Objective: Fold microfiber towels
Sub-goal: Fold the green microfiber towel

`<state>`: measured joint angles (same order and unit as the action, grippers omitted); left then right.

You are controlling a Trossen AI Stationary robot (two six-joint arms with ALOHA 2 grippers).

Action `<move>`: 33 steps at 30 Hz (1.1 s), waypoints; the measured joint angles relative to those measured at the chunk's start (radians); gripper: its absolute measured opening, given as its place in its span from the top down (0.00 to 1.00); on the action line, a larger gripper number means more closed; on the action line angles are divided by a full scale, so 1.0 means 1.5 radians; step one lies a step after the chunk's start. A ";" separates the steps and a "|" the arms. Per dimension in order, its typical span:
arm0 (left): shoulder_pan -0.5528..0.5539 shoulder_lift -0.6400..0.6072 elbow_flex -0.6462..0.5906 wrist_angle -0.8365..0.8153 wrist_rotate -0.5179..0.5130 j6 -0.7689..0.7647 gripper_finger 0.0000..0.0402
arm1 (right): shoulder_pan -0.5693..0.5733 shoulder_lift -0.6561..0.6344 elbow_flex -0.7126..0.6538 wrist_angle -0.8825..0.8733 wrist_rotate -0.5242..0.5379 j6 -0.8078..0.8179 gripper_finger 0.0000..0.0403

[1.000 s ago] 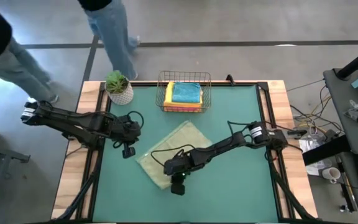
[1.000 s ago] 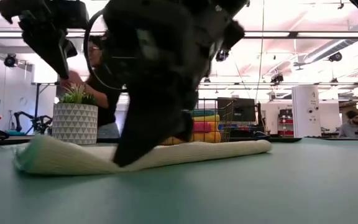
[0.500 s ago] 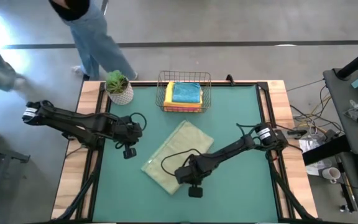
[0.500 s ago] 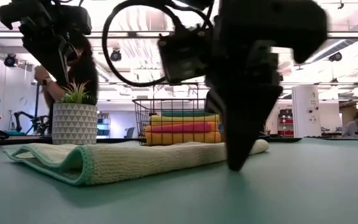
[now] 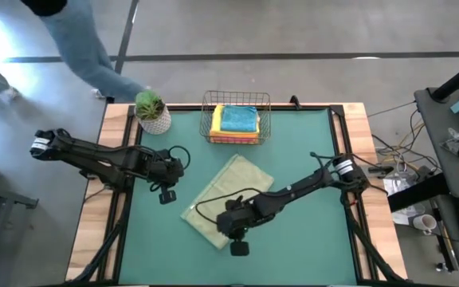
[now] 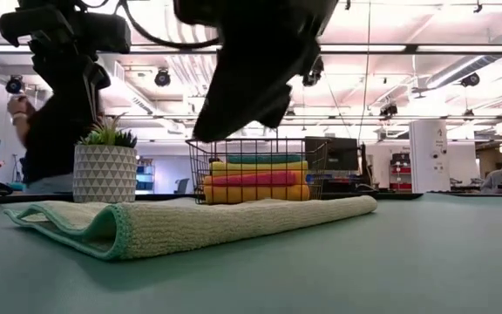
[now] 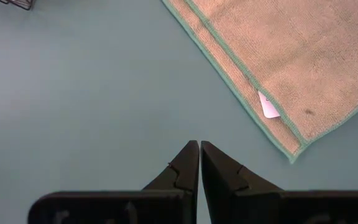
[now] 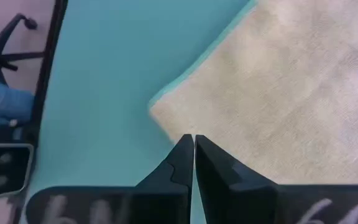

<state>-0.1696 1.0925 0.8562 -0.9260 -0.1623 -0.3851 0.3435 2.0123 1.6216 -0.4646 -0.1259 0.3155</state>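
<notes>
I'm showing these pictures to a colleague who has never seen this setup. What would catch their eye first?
Most likely the pale green towel, folded over and lying slantwise in the middle of the green table. The right gripper hangs above the towel's near end with its jaws shut and empty, while the left gripper waits off the towel's left side. A wire basket of stacked towels sits at the far edge.

Pale sage towel [image 5: 225,198] with teal edging; green mat [image 5: 309,151]; white triangle-patterned planter [image 5: 154,119]; black wire basket [image 5: 236,99]
</notes>
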 joint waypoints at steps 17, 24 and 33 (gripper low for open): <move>0.000 0.000 0.001 0.001 0.013 -0.002 1.00 | -0.005 0.070 -0.003 -0.040 -0.011 0.034 0.98; 0.000 0.000 0.001 0.001 0.019 -0.002 1.00 | 0.012 0.061 -0.001 -0.165 -0.009 0.034 0.98; 0.000 0.000 0.001 0.004 0.038 -0.001 1.00 | 0.030 0.038 -0.004 -0.307 0.017 0.040 0.98</move>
<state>-0.1698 1.0923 0.8570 -0.9203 -0.1047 -0.3870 0.3881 2.0687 1.6158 -0.9258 -0.1000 0.3751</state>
